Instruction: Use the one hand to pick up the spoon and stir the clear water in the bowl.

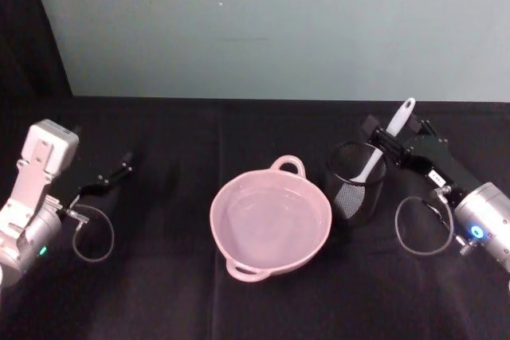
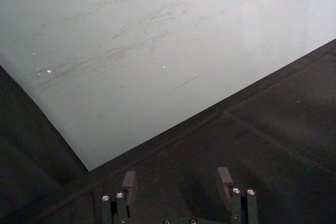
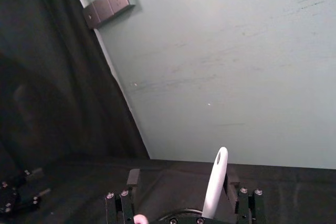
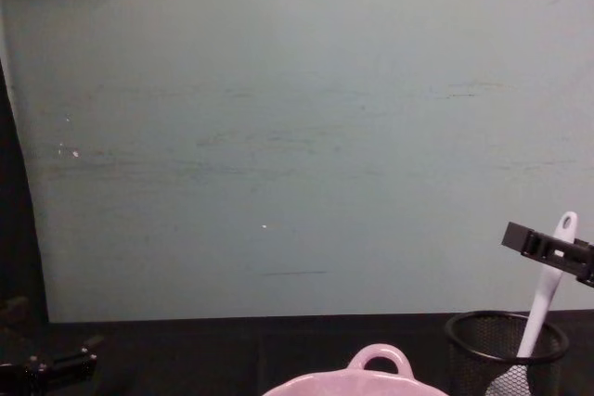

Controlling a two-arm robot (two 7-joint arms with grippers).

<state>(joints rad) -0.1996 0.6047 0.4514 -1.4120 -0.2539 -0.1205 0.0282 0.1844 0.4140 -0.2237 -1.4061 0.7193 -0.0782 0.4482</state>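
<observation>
The right gripper reaches in over the far rim of the mesh cup, its fingers spread apart with the spoon standing between them. In the right wrist view the handle lies close against one finger, well clear of the other; whether it touches cannot be told. The spoon is a long white plastic one with a slim flat handle and an oval hole at the tip. It leans in the black wire-mesh cup, bowl end down.

Just beside the cup, toward the robot's left, sits the bowl, pale pink, round and smooth, with small loop handles on its rim. Everything rests on a black cloth before a pale green wall.

The left gripper hangs idle far to the left, fingers apart and empty.
</observation>
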